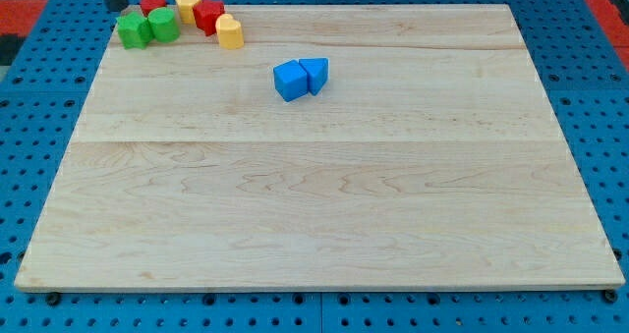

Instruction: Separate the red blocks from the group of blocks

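Note:
A group of blocks sits at the view's top left of the wooden board (314,176). One red block (152,4) lies at the back of the group, and a second red block (208,15) lies between two yellow blocks (188,3) (229,31). A green star-shaped block (133,29) and a green round block (163,25) sit in front. My dark rod comes down at the top left; my tip (116,8) is just behind the green star block, left of the back red block.
A blue cube (290,81) and a blue triangular block (315,75) touch each other near the board's top centre. A blue pegboard table (590,97) surrounds the board.

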